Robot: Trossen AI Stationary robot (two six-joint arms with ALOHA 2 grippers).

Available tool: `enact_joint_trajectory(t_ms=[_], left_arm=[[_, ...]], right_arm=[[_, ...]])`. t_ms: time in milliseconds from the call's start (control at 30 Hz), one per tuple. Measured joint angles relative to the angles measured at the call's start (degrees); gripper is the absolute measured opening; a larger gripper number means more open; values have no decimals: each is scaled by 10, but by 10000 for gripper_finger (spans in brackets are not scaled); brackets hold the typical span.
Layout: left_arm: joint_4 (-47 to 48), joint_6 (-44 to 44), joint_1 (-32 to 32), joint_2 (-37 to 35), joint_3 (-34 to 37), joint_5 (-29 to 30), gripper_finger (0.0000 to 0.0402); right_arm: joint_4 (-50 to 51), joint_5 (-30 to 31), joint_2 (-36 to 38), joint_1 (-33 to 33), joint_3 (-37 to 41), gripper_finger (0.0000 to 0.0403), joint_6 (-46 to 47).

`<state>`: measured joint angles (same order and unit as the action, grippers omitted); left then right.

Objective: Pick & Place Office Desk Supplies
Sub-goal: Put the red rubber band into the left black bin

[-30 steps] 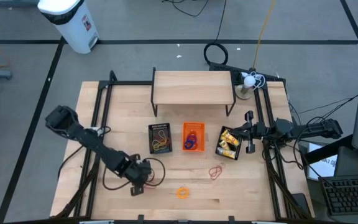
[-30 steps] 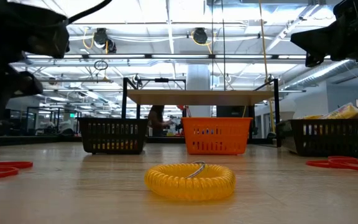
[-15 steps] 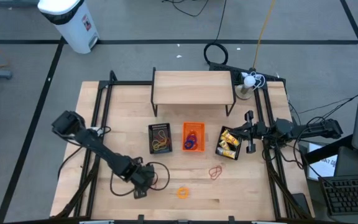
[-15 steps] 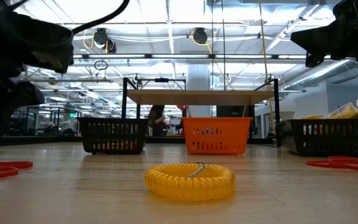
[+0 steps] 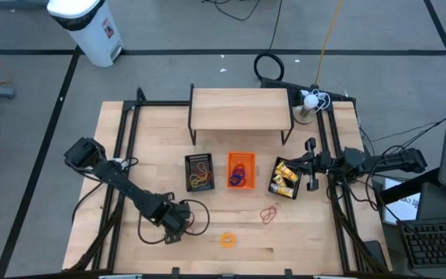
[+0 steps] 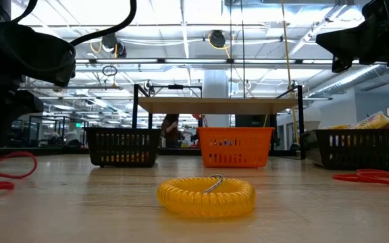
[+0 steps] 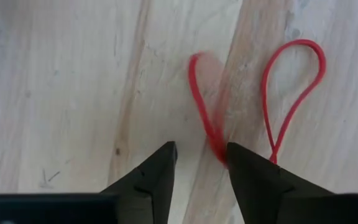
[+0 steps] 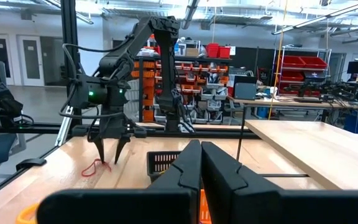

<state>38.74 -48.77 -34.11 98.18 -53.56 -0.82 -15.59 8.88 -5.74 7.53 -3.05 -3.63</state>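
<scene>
Near front edge of tabletop (image 5: 238,240): yellow coiled ring (image 6: 206,196), lying alone.
Left hand (image 7: 197,163): fingers parted, low over thin red rubber bands (image 7: 284,93), one strand touching a fingertip.
Right hand (image 5: 310,164): clenched, hovering beside black mesh tray (image 5: 285,179).

I see a thin red rubber band (image 7: 291,93) lying looped on the wooden table's left front, one strand lifted. A yellow-orange coiled ring (image 6: 206,195) lies flat at front centre, and another red rubber band (image 5: 269,215) lies flat to its right, near the trays
</scene>
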Motion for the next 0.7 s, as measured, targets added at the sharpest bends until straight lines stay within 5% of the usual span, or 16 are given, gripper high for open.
enact_joint_trajectory(t_ms=[700], left_arm=[[-93,49,16,-1,36,-11,92]], right_arm=[[0,0,0,0,0,4,0]])
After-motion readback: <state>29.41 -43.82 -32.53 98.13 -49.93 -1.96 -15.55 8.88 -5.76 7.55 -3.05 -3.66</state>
